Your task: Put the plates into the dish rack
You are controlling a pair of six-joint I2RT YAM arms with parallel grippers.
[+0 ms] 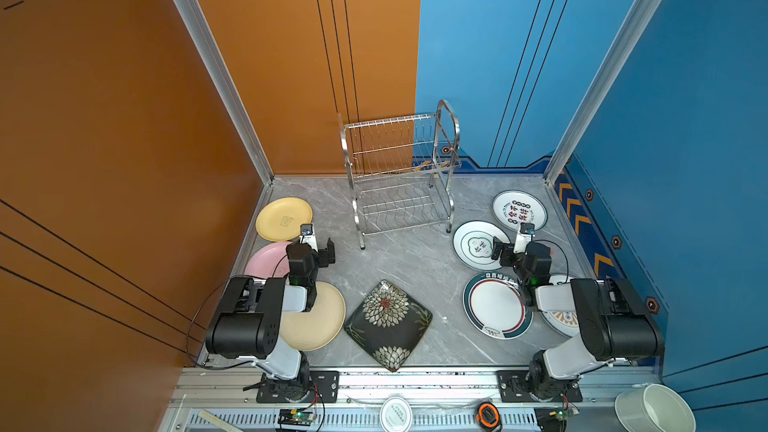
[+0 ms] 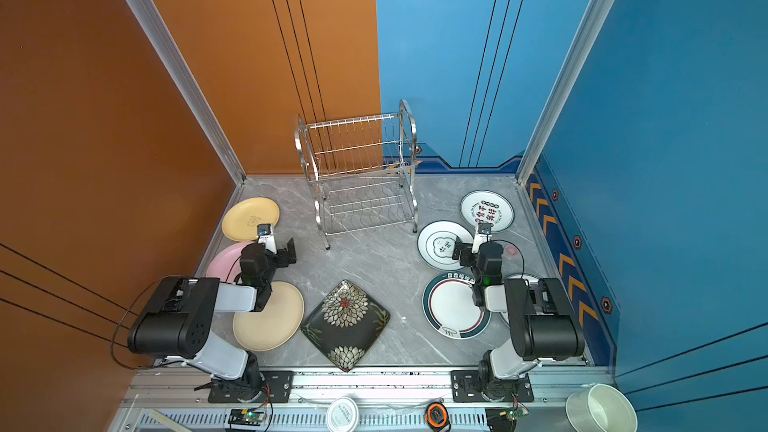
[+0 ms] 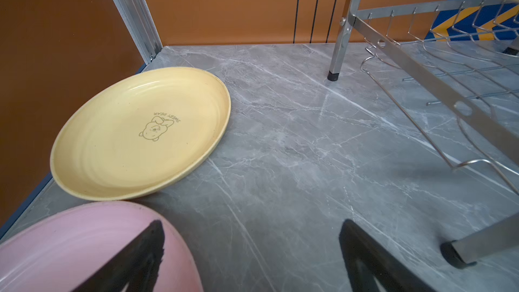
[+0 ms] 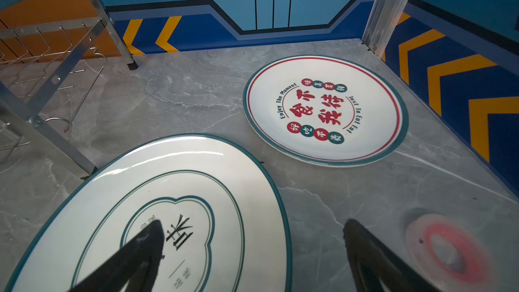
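The steel dish rack (image 1: pixel 399 172) stands at the back middle with nothing in its slots. Flat on the grey table lie the plates: yellow (image 1: pixel 284 219), pink (image 1: pixel 266 261) and beige (image 1: pixel 322 320) on the left, a black square floral one (image 1: pixel 388 324) in the middle, and several white ones on the right, among them a red-character plate (image 4: pixel 323 108) and a cloud-motif plate (image 4: pixel 168 206). My left gripper (image 3: pixel 252 221) hangs open above the pink plate's (image 3: pixel 84 248) edge. Over the rim of the cloud-motif plate, my right gripper (image 1: pixel 509 249) is open too. Neither holds anything.
A small red ring (image 4: pixel 449 245) lies on the table beside the right gripper. Orange and blue walls close in the table on three sides. On the front rail sit a white bucket (image 1: pixel 654 409), a round white lid (image 1: pixel 395 413) and an orange tape measure (image 1: pixel 487 414).
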